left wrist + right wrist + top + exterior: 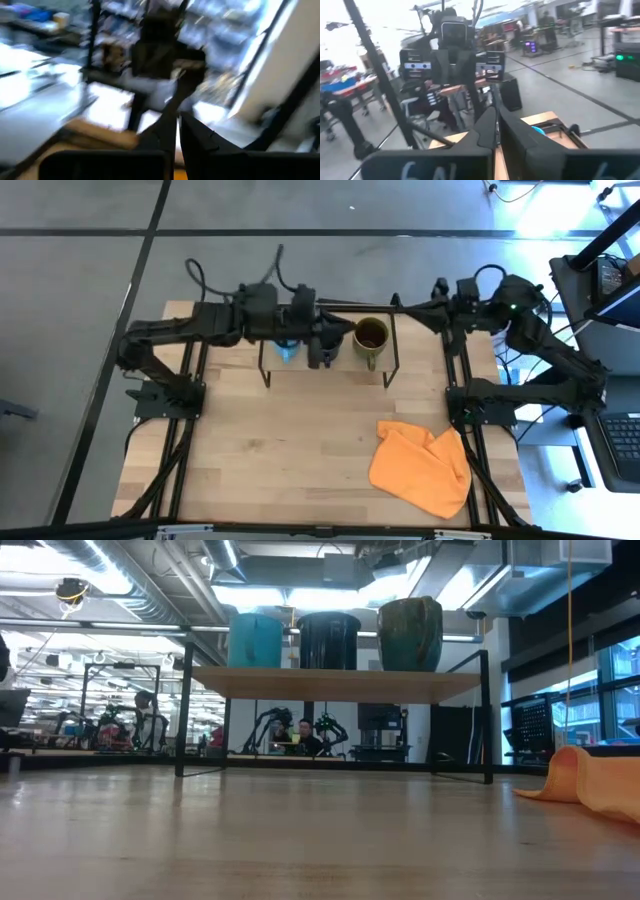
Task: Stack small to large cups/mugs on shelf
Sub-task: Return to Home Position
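Left fingers (200,137) pressed together above black mug (329,640) on shelf (330,683); right fingers (485,127) pressed together near shelf's end.

Bright ceiling lights (262,592) overhead; pale glare seemingly washes the left wrist view.

The left arm (190,328) folds at its elbow far behind the left hand (330,338), its forearm running level and straight into the wrist. The left hand points toward the right arm, and in its wrist view the two dark fingers (165,131) lie together with only a thin slit between them.

The right arm (545,345) bends out wide behind the right hand (400,306), then doubles back, so the right hand points at the left hand, the two near each other but apart. Its fingers (487,125) are likewise pressed together.
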{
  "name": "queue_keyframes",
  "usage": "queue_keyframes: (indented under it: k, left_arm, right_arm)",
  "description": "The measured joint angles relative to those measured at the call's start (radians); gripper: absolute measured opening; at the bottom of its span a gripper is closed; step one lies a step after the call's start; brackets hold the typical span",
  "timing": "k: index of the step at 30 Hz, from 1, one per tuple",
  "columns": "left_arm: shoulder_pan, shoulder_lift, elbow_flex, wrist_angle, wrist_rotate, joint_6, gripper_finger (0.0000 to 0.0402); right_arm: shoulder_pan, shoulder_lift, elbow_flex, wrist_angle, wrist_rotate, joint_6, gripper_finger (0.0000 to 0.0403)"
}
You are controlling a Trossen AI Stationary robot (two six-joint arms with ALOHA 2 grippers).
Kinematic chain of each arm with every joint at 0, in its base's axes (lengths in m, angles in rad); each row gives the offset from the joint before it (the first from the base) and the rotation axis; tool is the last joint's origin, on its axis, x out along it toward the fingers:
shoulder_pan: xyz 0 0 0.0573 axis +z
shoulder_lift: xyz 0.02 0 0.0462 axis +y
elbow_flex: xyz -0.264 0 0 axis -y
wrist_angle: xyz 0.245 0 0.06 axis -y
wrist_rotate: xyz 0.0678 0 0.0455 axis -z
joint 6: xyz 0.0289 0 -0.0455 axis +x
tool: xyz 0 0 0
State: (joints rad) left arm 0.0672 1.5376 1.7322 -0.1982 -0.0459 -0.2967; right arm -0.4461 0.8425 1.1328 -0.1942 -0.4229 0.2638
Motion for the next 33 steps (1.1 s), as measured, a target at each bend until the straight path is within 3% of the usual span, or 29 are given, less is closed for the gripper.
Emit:
queue_keyframes:
  k: [2, 4, 6, 12, 21, 24, 27, 33]
  left_arm:
    - [0.035, -0.055, -0.114, 0.131, 0.105, -0.043, 0.0016]
    - [0.046, -0.137, -0.219, 0.181, 0.118, -0.056, 0.0016]
    - [0.028, -0.225, -0.304, 0.207, 0.068, -0.042, 0.0016]
    - [-0.076, -0.556, -0.587, 0.193, -0.251, 0.024, 0.0016]
    - [-0.124, -0.818, -1.044, 0.524, -0.283, 0.031, 0.0016]
    - [-0.123, -0.878, -1.182, 0.646, -0.289, 0.006, 0.0016]
    - [-0.123, -0.955, -1.288, 0.712, -0.298, -0.009, 0.0016]
    - [-0.123, -1.155, -1.388, 0.689, -0.3, 0.0, 0.0016]
  right_arm:
    - [-0.021, -0.023, -0.014, -0.004, -0.013, 0.019, 0.0023]
    - [-0.033, -0.044, -0.019, -0.007, -0.048, 0.028, 0.0023]
    - [-0.037, -0.064, -0.025, -0.008, -0.075, 0.044, 0.0023]
    - [-0.037, -0.11, -0.028, -0.132, -0.042, 0.007, 0.0023]
    - [-0.054, -0.146, -0.035, -0.25, -0.016, -0.065, 0.0023]
    - [-0.06, -0.155, -0.096, -0.176, -0.019, -0.034, 0.0023]
    - [-0.063, -0.187, -0.21, 0.008, -0.031, 0.042, 0.0023]
    - [-0.063, -0.248, -0.425, 0.364, -0.051, 0.2, 0.0023]
